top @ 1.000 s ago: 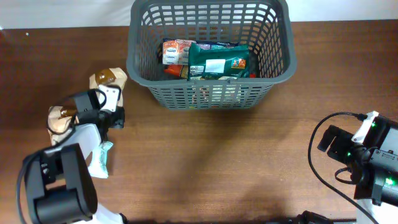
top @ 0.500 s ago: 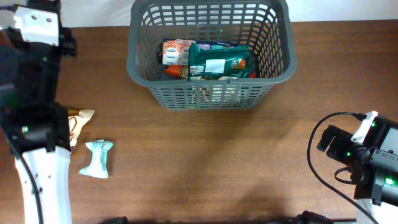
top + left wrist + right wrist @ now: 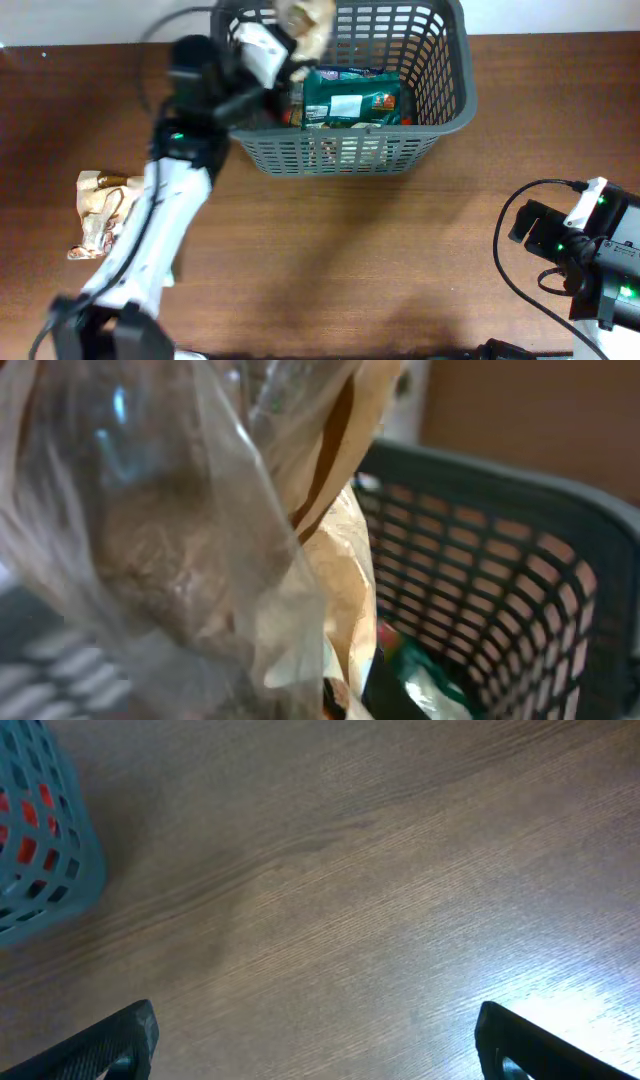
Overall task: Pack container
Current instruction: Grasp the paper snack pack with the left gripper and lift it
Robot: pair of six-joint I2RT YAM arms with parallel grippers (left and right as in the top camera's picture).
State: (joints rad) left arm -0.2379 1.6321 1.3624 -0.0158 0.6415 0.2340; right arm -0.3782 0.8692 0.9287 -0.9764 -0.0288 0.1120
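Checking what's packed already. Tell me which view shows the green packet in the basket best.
The overhead view: the green packet lies label-up in the basket, nearly whole. The left wrist view catches only a green sliver behind the held bag. The right wrist view shows none of it, just a basket corner.

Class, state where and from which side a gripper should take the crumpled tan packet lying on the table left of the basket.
Probably across the narrow middle of the tan packet, from straight above: it lies flat on the table, longer than wide, with crumpled folds to pinch.
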